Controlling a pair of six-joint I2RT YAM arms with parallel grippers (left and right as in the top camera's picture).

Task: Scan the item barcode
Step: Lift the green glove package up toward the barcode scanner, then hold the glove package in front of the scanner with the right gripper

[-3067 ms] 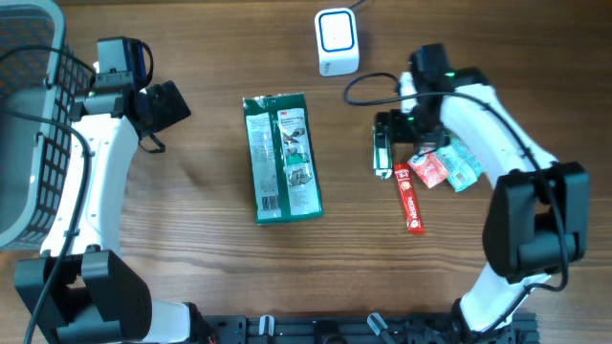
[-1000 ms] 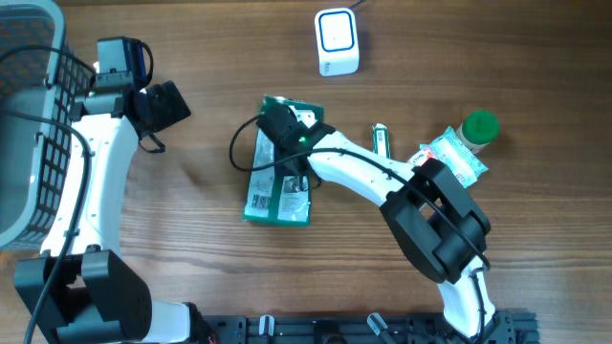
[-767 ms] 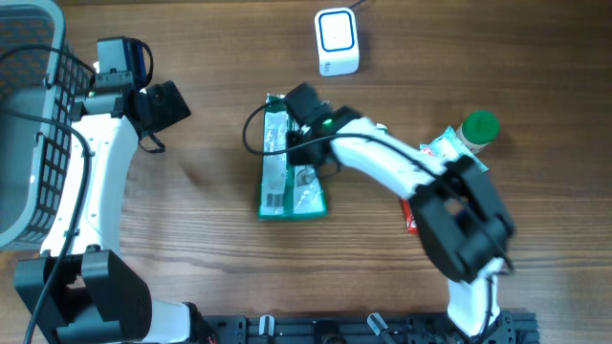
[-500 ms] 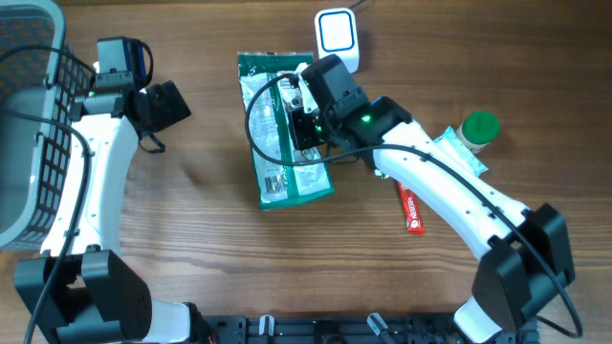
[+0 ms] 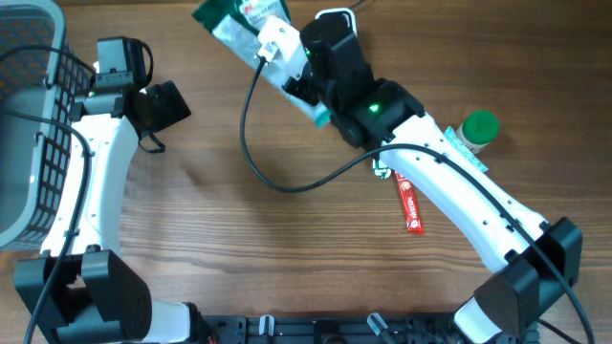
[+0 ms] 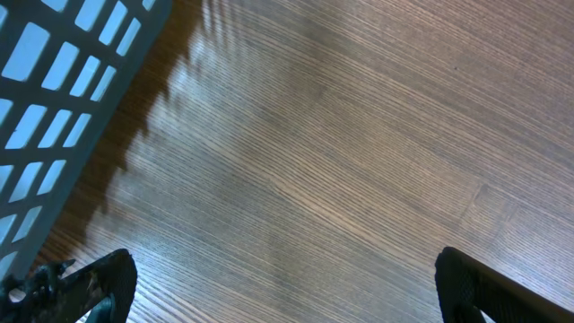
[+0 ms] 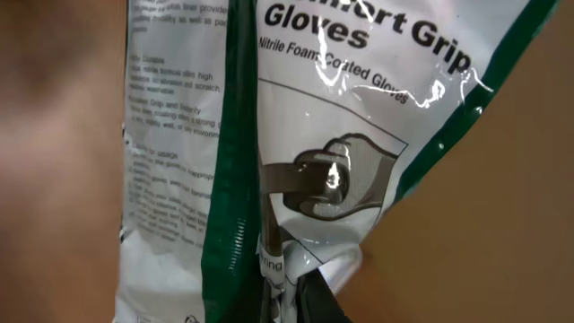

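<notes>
Overhead, the right pincer (image 5: 298,81) is clamped on the green-and-white glove packet (image 5: 234,24), held at the frame's upper middle. The left pincer (image 5: 167,103) stands spread wide at upper left, beside the basket (image 5: 29,115).

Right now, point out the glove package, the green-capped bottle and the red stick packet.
glove package (image 5: 232,27), overhead view, its white face.
green-capped bottle (image 5: 480,126), overhead view, its cap.
red stick packet (image 5: 409,203), overhead view, its middle.
</notes>
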